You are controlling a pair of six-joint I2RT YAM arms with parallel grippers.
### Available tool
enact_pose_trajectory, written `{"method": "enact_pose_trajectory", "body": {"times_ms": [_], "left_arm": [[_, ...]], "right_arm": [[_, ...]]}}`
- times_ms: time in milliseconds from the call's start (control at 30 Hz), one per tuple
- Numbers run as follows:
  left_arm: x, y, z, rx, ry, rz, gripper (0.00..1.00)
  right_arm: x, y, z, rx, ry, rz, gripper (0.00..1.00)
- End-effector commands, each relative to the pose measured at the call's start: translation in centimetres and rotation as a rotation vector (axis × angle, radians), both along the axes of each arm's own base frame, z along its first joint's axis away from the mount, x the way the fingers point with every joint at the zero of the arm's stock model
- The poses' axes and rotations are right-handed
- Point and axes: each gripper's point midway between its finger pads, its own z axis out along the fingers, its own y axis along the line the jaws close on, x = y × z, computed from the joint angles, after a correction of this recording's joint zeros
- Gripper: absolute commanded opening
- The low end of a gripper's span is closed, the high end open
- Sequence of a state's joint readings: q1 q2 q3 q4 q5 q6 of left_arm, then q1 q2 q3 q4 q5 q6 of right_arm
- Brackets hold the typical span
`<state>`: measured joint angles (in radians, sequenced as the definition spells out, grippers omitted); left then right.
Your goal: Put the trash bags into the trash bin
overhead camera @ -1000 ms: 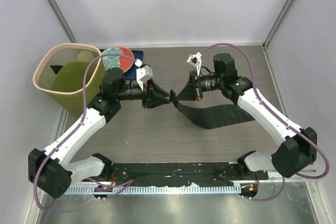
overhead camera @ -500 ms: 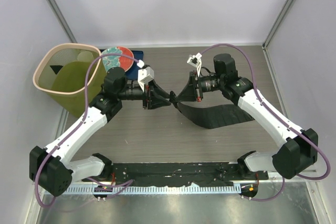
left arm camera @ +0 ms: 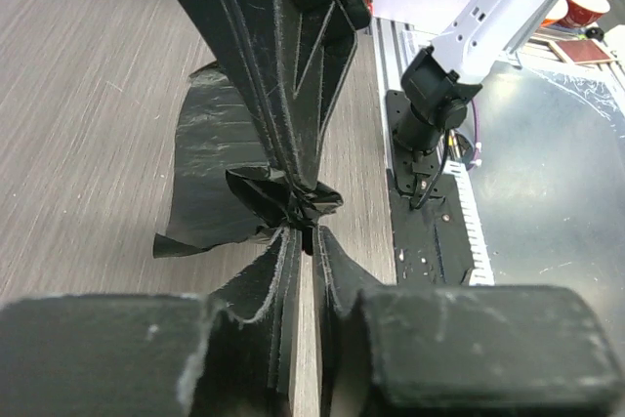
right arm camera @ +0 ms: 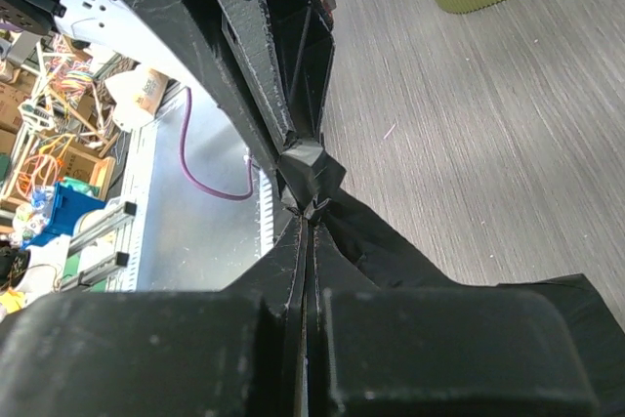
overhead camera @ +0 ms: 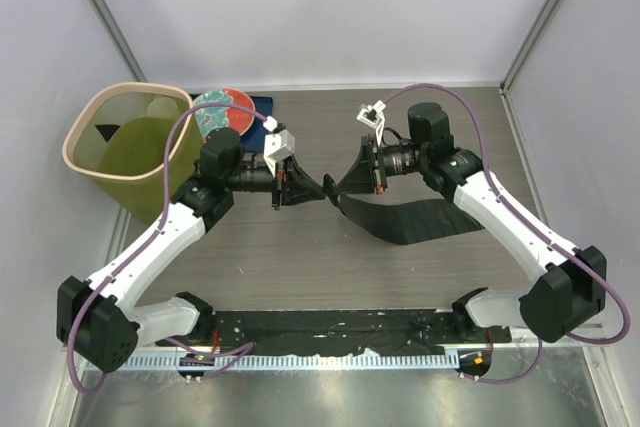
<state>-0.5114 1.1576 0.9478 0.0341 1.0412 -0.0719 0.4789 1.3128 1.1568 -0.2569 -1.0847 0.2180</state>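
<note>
Fingers of both arms meet tip to tip over the middle of the table (overhead camera: 300,267). The right gripper (overhead camera: 342,184) is squeezed tight on a bunched-up corner of the trash bag (overhead camera: 405,219). That corner is held up in the air. The rest of the bag hangs down and lies flat on the table, toward the right edge.

The left gripper (overhead camera: 318,188) has its fingers very narrow, with just a thin slit between them. The little crumpled knob of bag sits right at their tips. From the left wrist view I cannot tell if they have really caught it or are only touching it.

The trash bin (overhead camera: 68,147) stands at the far left corner of the table, well apart from the bag. A round plate (overhead camera: 222,112) and a blue mat (overhead camera: 262,104) sit just beside it along the far edge.

The bag looks thin, soft and very light. It will flop and fold, not keep its shape. It is shiny too, so it may slip out of a weak pinch. A good place to hold is the bunched corner, where many layers are squashed together. Because the bag is long, I think it must go up high, so its tail gets over the bin's rim and does not hang outside.
</note>
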Motion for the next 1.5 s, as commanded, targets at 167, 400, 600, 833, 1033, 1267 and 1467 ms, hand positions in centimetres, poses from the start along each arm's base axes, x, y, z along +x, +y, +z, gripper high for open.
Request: {"method": "enact_pose_trajectory", "body": {"times_ms": [167, 400, 600, 833, 1033, 1267, 1467], "left_arm": [[0.5, -0.1, 1.4, -0.019, -0.044, 0.026, 0.0], [-0.4, 1.2, -0.7, 0.045, 0.012, 0.03, 0.0], [-0.8, 2.0, -1.7, 0.07, 0.013, 0.033, 0.0], [0.2, 1.3, 0.0, 0.034, -0.013, 0.071, 0.52], [0.0, -0.6, 1.0, 0.015, -0.122, 0.041, 0.51], [0.3, -1.5, 2.4, -0.018, -0.164, 0.033, 0.39], [0.0, -1.3, 2.6, -0.016, -0.18, 0.033, 0.34]], "right_arm": [[-1.6, -0.1, 1.8, 0.053, -0.033, 0.056, 0.01], [-0.4, -1.0, 2.5, 0.061, -0.037, 0.027, 0.01], [0.0, -1.6, 2.6, 0.061, -0.022, 0.014, 0.04], [-0.1, -1.5, 2.6, 0.069, -0.012, 0.025, 0.01], [-0.6, -0.9, 2.9, 0.084, -0.003, 0.044, 0.01], [-1.4, -0.5, 2.6, 0.08, 0.004, 0.062, 0.01], [-1.3, -0.5, 2.2, 0.063, -0.003, 0.05, 0.01]]}}
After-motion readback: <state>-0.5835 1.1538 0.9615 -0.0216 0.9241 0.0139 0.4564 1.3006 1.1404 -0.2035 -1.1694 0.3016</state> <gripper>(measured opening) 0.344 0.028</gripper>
